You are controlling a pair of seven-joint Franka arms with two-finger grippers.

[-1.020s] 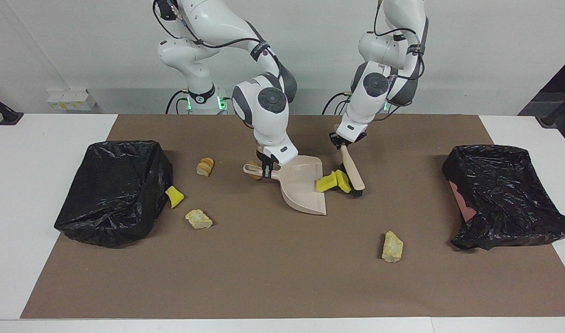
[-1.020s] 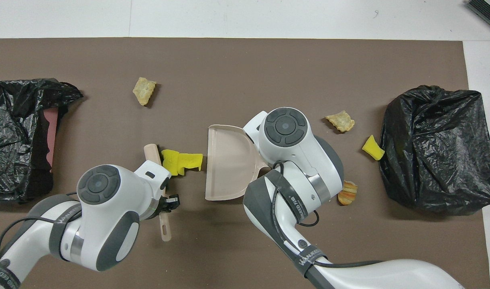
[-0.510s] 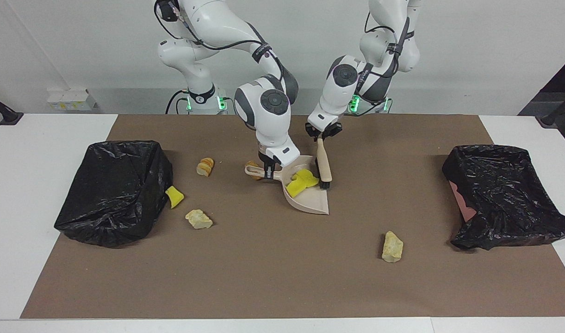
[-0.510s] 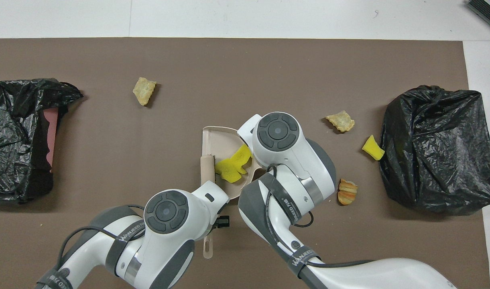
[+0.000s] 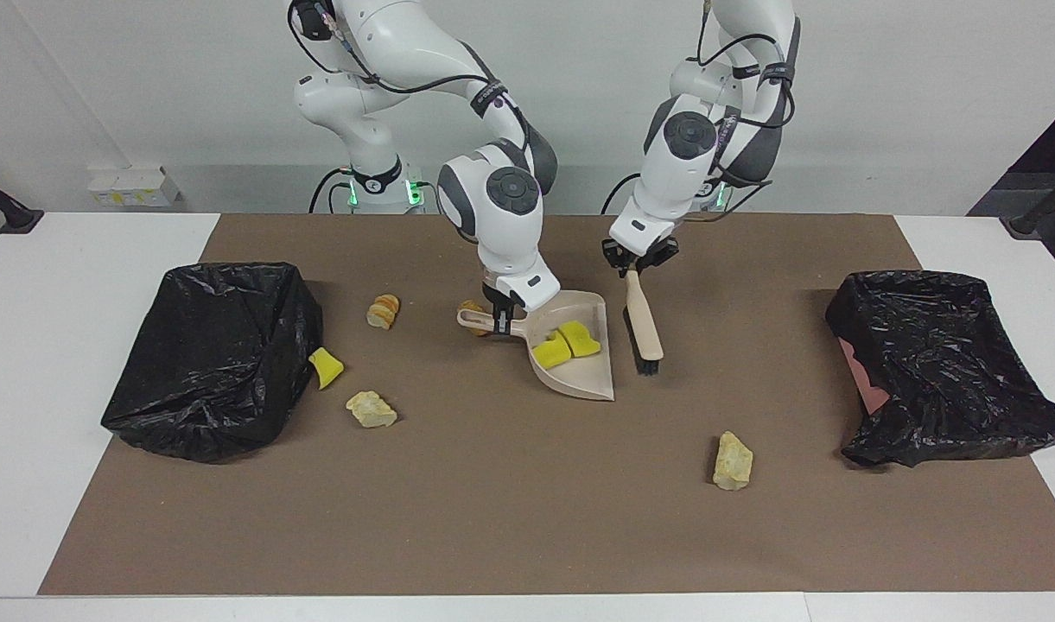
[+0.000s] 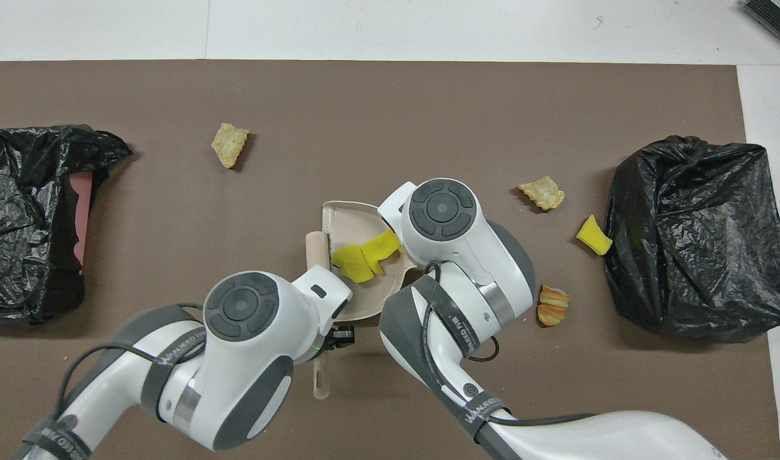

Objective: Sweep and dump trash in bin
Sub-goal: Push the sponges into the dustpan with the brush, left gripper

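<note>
My right gripper [image 5: 501,316] is shut on the handle of the beige dustpan [image 5: 586,376], which rests on the brown mat. Two yellow sponge pieces of trash [image 5: 565,344] [image 6: 362,255] lie inside the dustpan [image 6: 345,217]. My left gripper [image 5: 638,263] is shut on the handle of the black-bristled brush [image 5: 644,328], held just beside the pan's mouth toward the left arm's end. More trash lies loose: an orange-brown piece [image 5: 383,311], a yellow chunk [image 5: 326,368], and pale pieces [image 5: 371,409] [image 5: 733,460]. In the overhead view the arm hides the right gripper.
A bin lined with a black bag stands at each end of the mat, one [image 5: 216,354] at the right arm's end, the other [image 5: 942,363] at the left arm's end. Another brown lump [image 5: 470,307] sits against the pan's handle. White table borders the mat.
The brush pushed the two yellow pieces into the dustpan, then drew back out toward the left arm's end. The dustpan turned slightly and stayed in place.
</note>
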